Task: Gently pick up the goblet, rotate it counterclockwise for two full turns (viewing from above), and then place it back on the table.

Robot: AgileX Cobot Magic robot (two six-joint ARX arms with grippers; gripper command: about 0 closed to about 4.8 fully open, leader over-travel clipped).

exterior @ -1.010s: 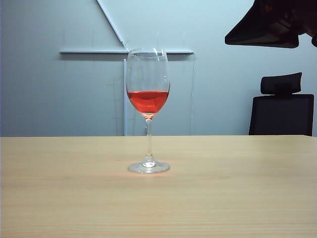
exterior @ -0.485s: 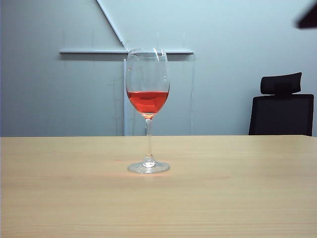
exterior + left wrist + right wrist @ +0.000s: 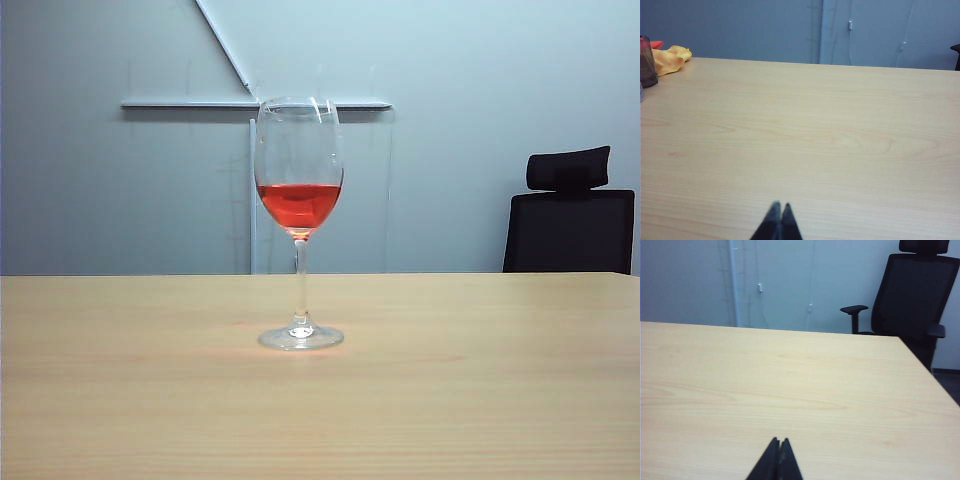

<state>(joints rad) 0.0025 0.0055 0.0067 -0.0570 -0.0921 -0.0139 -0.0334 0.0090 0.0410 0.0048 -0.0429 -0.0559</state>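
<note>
The goblet (image 3: 299, 200) stands upright on the table (image 3: 480, 390), a clear wine glass with red-orange liquid in its bowl, a thin stem and a round foot (image 3: 301, 337). Nothing touches it. Neither arm appears in the exterior view. In the left wrist view my left gripper (image 3: 779, 206) is shut, its dark tips together over bare table (image 3: 805, 130), holding nothing. In the right wrist view my right gripper (image 3: 779, 440) is likewise shut and empty above the table (image 3: 790, 390). The goblet appears in neither wrist view.
A black office chair (image 3: 570, 215) stands behind the table's far right edge; it also shows in the right wrist view as the chair (image 3: 912, 295). A yellow cloth (image 3: 670, 57) and a dark container (image 3: 647, 62) lie near the table's far edge in the left wrist view.
The dark right arm that hung at the upper right of the exterior view has drawn away out of the picture. The goblet has stayed still.
</note>
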